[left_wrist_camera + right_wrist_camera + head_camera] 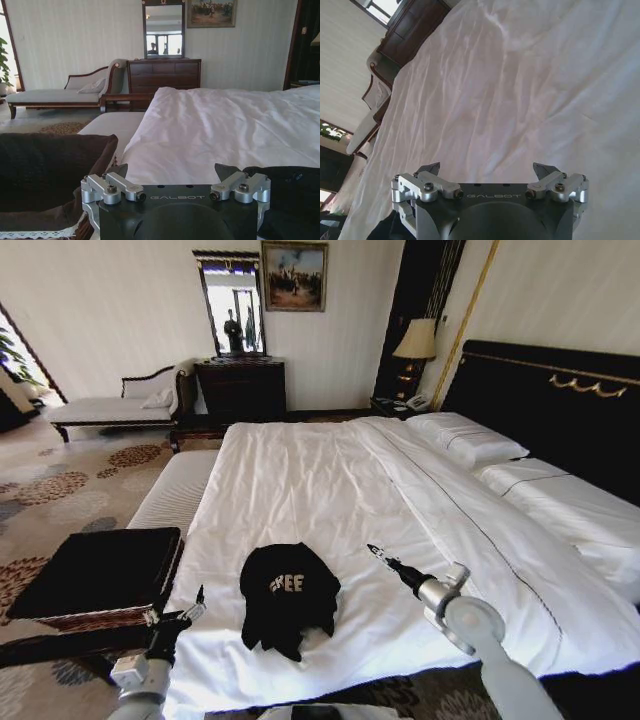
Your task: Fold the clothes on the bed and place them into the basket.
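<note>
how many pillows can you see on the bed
2: one pillow lies at the head of the bed by the black headboard, a second pillow beside it toward the right edge. More may be hidden.

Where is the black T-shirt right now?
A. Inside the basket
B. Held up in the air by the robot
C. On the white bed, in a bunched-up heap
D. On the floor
C: the black T-shirt lies crumpled on the white bed, near its foot edge, between the left end effector and the right end effector, and neither one touches it.
</note>
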### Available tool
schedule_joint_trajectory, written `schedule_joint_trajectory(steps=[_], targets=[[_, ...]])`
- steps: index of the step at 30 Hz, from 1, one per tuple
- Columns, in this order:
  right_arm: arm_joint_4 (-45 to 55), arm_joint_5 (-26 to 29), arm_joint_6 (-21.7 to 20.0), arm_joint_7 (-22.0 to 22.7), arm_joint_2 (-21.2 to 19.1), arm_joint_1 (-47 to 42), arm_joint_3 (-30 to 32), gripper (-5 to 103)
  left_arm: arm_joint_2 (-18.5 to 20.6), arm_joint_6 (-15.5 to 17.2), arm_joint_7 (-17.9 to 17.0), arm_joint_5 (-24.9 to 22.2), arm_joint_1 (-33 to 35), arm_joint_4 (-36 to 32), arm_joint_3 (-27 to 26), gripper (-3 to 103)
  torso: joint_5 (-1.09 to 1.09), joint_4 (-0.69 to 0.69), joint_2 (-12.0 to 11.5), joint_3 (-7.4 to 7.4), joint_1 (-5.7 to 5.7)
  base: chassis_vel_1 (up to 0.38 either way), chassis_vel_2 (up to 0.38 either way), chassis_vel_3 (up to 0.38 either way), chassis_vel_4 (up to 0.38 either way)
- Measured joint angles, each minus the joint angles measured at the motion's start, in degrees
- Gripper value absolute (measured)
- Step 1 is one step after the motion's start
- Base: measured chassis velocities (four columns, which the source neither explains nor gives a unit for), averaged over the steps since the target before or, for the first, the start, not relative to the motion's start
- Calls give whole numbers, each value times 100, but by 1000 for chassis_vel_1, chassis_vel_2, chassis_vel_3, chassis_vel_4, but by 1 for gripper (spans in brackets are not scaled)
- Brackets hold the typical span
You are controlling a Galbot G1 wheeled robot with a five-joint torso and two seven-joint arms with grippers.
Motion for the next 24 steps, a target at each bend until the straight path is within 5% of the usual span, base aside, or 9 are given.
schedule_joint_trajectory(steps=[9, 16, 24], targets=[[-1039, -806, -103, -335, 275, 887, -822, 100, 33, 110, -79, 134, -107, 148, 219, 99, -5, 2, 1, -1, -2, 0, 0, 0, 0], [-2250, -539, -123, -392, 909, 1610, -1059, 100, 165, 214, -164, 183, -115, 86, 231, 99, -4, 1, 1, -1, -2, 0, 0, 0, 0], [-2326, -273, -438, -507, 1081, 1751, -1241, 100, 126, 245, -186, 170, -94, 28, 145, 99, -3, 2, 1, -2, -2, 0, 0, 0, 0]])
